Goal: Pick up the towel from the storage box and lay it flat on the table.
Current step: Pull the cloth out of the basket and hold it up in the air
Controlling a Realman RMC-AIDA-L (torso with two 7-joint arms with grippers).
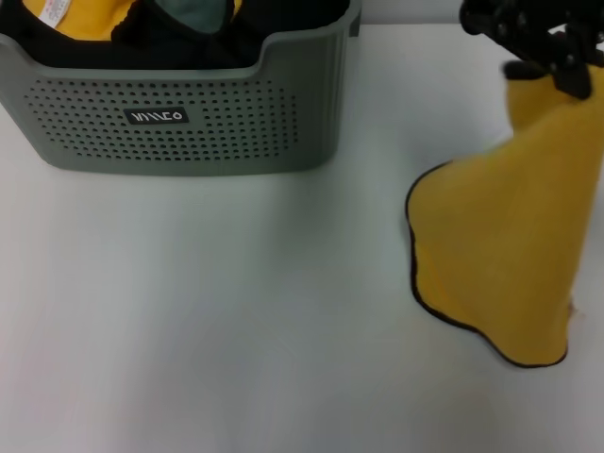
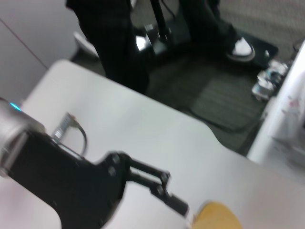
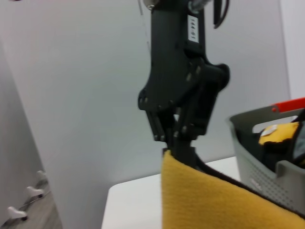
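— Where's the towel (image 1: 500, 255) sitting relative to the storage box (image 1: 189, 132)?

— Well off to the box's right-hand side, out on the table (image 1: 208, 321). Its nearest hem lies spread on the white top, the black edging curling along the side that faces the box. From there the cloth rises and narrows, so its long axis runs up and away from me, the wide end low and near, the narrow end high and far.

— What's holding the top?

— The left gripper (image 1: 557, 71). Its black fingers are pinched tight on the towel's upper edge; the wrist view shows the cloth hanging straight down from them (image 3: 183, 148).

— Can you see the whole cloth?

— No. Its far side runs off the edge of the head view, and I can't find the white tag.

— And the box itself?

— Beyond the bare tabletop, label facing me. More yellow and dark fabric (image 1: 113, 24) is bundled inside, but the rim cuts it off, so I can't make out what it is.

— The right gripper?

— Not visible from the head.
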